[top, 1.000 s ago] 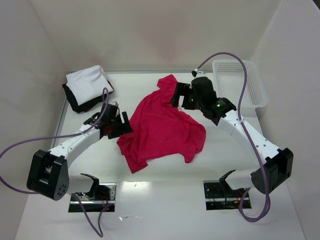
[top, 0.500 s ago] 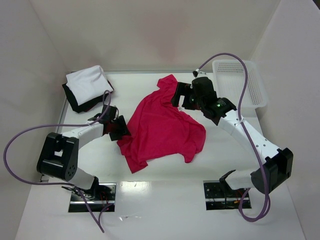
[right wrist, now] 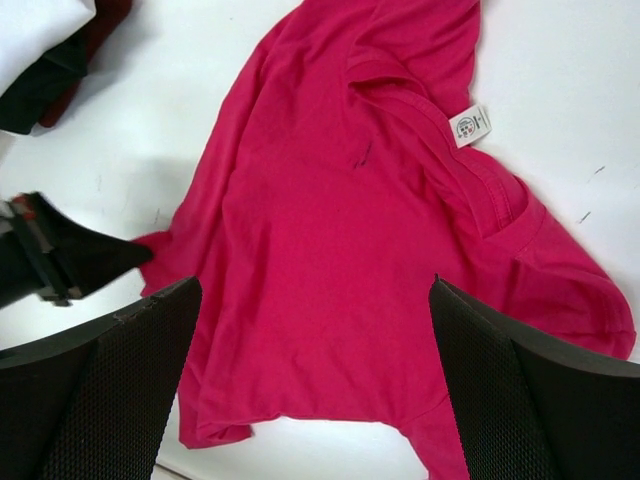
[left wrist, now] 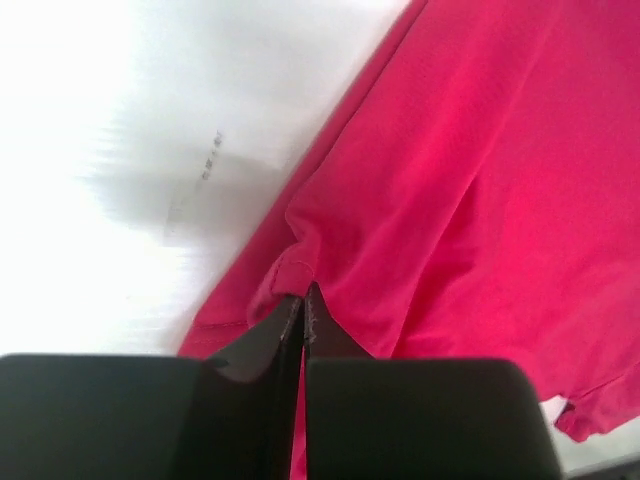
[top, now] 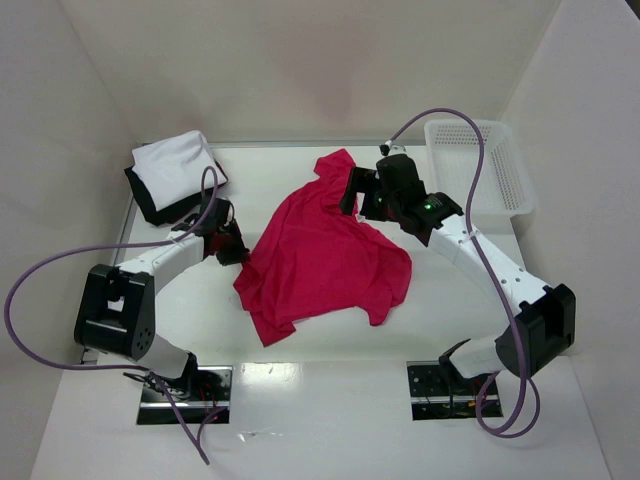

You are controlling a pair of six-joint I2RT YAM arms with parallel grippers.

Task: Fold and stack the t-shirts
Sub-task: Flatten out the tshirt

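Left pincer (left wrist: pixel 303 296) advanced, pinching red t-shirt (left wrist: pixel 450 200) hem

Sprawled mid-table, unfolded and rumpled: crimson t-shirt (top: pixel 325 250), a sleeve up at 12 o'clock, a loose corner trailing toward 7, creases across the body. Over at 10 o'clock, neatly folded white t-shirt (top: pixel 172 165) stacked on folded black t-shirt (top: pixel 150 208), black edge peeking out underneath.

My right gripper (right wrist: pixel 312 300) hangs with fingers (right wrist: pixel 110 390) spread wide over the rumpled red t-shirt (right wrist: pixel 330 220), neck label (right wrist: pixel 470 127) showing; the left gripper (right wrist: pixel 138 256) touches its edge.
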